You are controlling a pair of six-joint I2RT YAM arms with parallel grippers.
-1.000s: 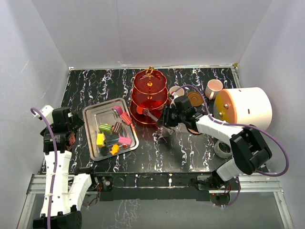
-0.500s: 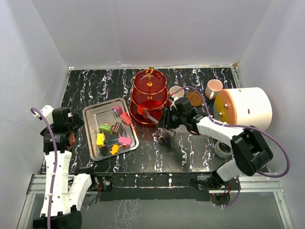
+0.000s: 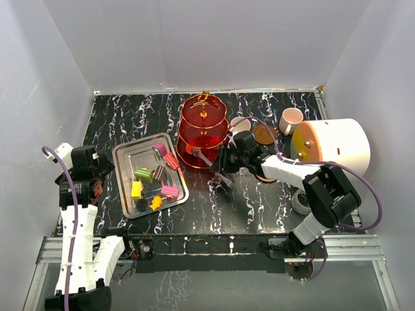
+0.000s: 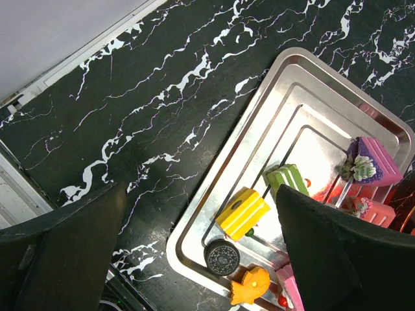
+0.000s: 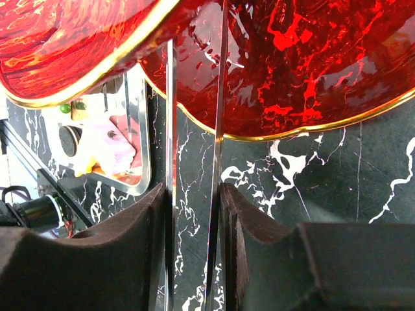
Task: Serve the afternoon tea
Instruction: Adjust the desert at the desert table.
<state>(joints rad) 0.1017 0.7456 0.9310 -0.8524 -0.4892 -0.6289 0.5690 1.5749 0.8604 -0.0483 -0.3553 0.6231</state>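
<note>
The translucent red three-tier stand (image 3: 203, 129) with its gold rod stands at the back middle. My right gripper (image 3: 223, 162) is just right of it, shut on silver tongs (image 5: 170, 129). The tongs' tips reach the lowest tier (image 5: 305, 71). Small colourful block sweets (image 3: 155, 176) lie in the silver tray (image 3: 123, 155); a yellow one (image 4: 241, 212), a green one (image 4: 289, 179) and a round black one (image 4: 221, 256) show in the left wrist view. A pink cup (image 3: 290, 118), another cup (image 3: 240, 124) and a brown saucer (image 3: 264, 134) sit right of the stand. My left gripper (image 4: 204, 249) is open and empty, just left of the tray.
A big white cylinder with an orange face (image 3: 334, 146) lies at the right. A roll of tape (image 3: 301, 202) sits near the right front edge. White walls close in the black marbled table (image 3: 130, 116) on three sides.
My right arm has shifted slightly left towards the stand with the tongs. The left arm has not moved.
</note>
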